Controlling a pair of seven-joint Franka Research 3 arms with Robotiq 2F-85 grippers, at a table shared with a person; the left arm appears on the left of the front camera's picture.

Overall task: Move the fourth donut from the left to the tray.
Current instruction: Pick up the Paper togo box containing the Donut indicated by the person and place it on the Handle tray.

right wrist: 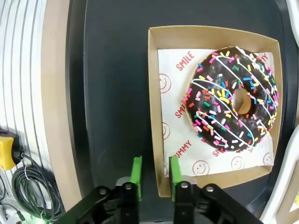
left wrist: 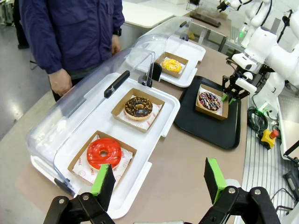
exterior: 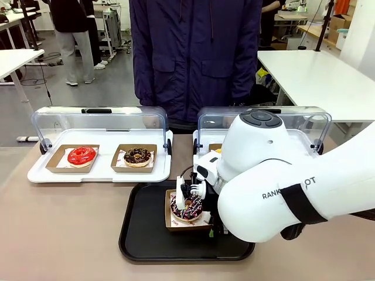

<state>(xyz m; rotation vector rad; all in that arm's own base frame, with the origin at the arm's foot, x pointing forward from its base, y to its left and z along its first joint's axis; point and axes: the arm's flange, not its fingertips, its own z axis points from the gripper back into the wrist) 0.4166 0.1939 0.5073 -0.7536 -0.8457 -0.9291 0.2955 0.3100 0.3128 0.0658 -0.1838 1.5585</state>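
The fourth donut (right wrist: 232, 96) sits on the tray (right wrist: 112, 93); right gripper (right wrist: 154, 176) straddles its holder's edge, slightly parted.

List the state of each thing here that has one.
Left gripper: open, empty.
Right gripper: open, straddling holder wall.
Sprinkle donut: in holder, on tray.
Left lid: raised.
Right lid: raised.

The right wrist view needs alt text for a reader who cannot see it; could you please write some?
A sprinkled chocolate donut sits in a brown cardboard holder on the black tray. The right hand is at the holder's near edge, its green pads on either side of the wall with a small gap. Table edge and cables show at left.
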